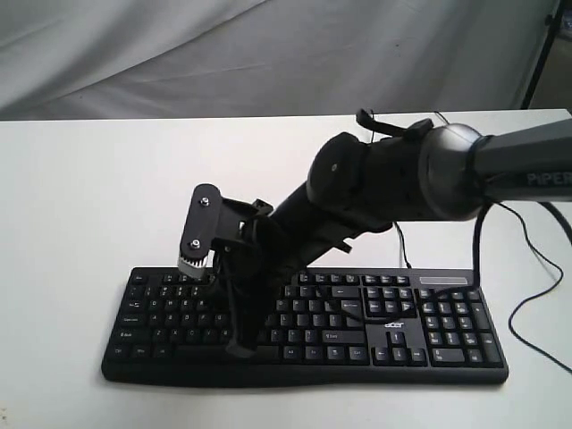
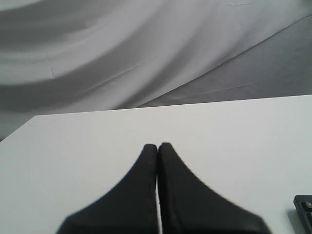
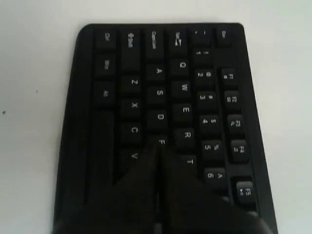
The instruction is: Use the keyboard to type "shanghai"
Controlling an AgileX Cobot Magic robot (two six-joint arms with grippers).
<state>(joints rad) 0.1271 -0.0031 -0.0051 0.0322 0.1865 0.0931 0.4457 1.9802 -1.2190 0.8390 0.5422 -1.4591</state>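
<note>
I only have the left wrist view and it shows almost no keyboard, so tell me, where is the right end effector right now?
Observer: Right wrist view shows the right end effector shut, tip beside the F key on the black keyboard.
Operator: Is it pressing anything?
Observer: Exterior view shows it angled down onto the keyboard's left half; contact I cannot confirm.
Operator: Where does that arm come from?
Observer: The right arm enters from the right edge and crosses past the middle.
</note>
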